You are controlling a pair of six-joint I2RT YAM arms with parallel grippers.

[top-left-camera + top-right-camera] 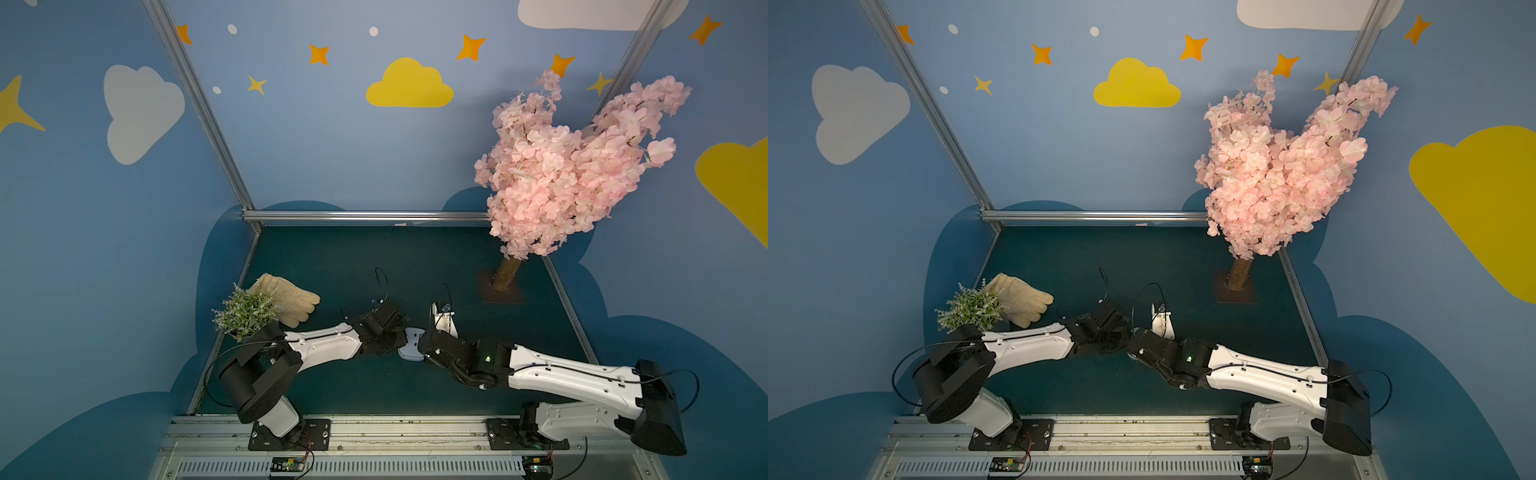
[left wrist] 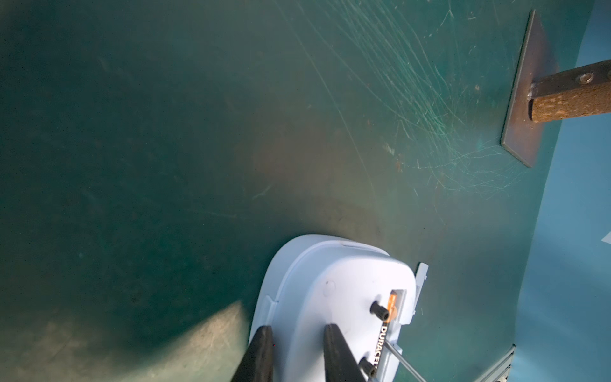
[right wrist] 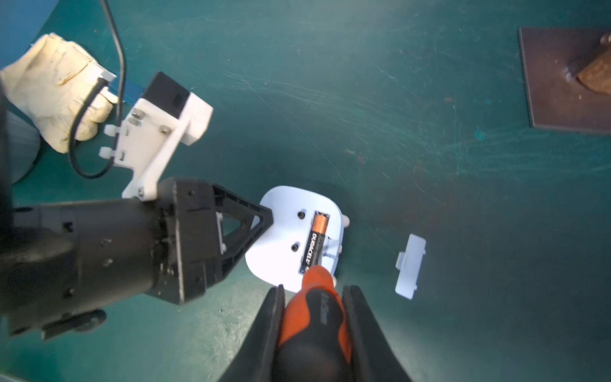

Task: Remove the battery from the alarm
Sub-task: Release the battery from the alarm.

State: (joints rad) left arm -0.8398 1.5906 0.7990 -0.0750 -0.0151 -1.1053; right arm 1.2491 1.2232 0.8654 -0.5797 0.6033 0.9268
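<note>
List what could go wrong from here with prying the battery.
1. The screwdriver in the right gripper has its tip at the long side of the battery, near its middle; a slip could gouge the alarm.
2. The left gripper pinches only one edge of the alarm, so prying force may tilt or slide it.
3. A battery that pops free could roll across the mat, past the loose cover.

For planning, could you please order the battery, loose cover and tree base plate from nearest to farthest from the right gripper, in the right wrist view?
From the right gripper:
1. battery, in the alarm, just ahead.
2. loose cover, lying beside the alarm.
3. tree base plate, far across.
</note>
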